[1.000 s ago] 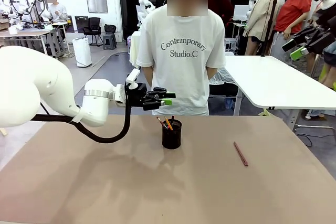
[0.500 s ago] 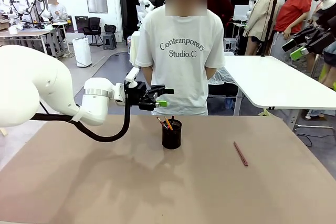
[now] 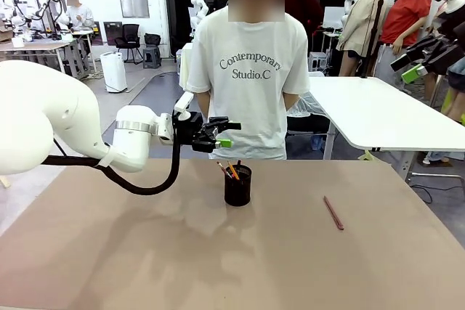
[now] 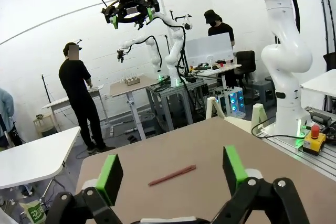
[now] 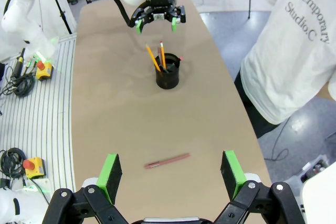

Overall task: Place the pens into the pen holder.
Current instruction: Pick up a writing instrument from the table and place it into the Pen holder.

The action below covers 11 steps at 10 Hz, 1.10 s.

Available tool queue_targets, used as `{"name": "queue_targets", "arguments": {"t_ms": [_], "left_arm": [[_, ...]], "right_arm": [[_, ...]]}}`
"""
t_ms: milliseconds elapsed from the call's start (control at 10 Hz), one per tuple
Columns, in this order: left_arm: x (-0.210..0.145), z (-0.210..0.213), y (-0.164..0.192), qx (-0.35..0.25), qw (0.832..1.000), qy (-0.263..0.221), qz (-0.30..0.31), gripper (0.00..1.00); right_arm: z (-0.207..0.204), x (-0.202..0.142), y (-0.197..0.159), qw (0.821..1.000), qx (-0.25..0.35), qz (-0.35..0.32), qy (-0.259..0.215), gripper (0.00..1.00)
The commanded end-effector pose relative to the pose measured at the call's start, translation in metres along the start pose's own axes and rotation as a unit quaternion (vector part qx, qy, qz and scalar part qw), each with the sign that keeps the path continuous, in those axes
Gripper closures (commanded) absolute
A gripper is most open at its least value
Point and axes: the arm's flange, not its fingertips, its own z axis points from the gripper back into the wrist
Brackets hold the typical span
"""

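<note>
Right wrist view: the right gripper (image 5: 171, 174), jaws spread wide and empty, hung high and well off to the side of the reddish-brown pen (image 5: 167, 160), which lay flat on the table (image 5: 115, 119), well apart from the mesh pen holder (image 5: 167, 77). The pen's long axis ran along the line between the two pads (a wrist turn looked necessary before any pinch). Several pens (image 5: 151, 56) stood in the holder; the left gripper (image 5: 156, 23), also open and empty, hovered beside it, farther from the loose pen.

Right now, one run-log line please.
left gripper: open, empty, raised near pen holder | right gripper: open, empty | pens: standing in holder | reddish-brown pen: lying on table
</note>
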Motion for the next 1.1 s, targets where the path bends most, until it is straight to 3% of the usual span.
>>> {"name": "queue_targets", "arguments": {"t_ms": [0, 200, 300, 600, 800, 1000], "left_arm": [[0.002, 0.0, 0.0, 0.0, 1.0, -0.006, -0.001, 0.0], [-0.001, 0.0, 0.0, 0.0, 1.0, -0.001, 0.001, 0.0], [0.016, 0.013, -0.006, -0.021, 0.999, 0.049, 0.009, 0.0], [0.064, 0.041, -0.043, -0.01, 0.986, 0.154, 0.064, 0.0], [0.099, 0.053, -0.081, 0.019, 0.965, 0.238, 0.111, 0.0], [0.132, 0.073, -0.097, 0.063, 0.94, 0.309, 0.127, 0.0]], "right_arm": [[0.0, 0.001, 0.002, 1.0, 0.0, 0.002, -0.003, 0.0], [0.0, 0.001, 0.002, 1.0, 0.0, 0.002, -0.003, 0.0], [0.0, 0.001, 0.002, 1.0, 0.0, 0.002, -0.003, 0.0], [0.0, 0.001, 0.002, 1.0, 0.0, 0.002, -0.003, 0.0], [0.0, 0.001, 0.002, 1.0, 0.0, 0.002, -0.003, 0.0], [0.0, 0.001, 0.002, 1.0, 0.0, 0.002, -0.003, 0.0]]}}
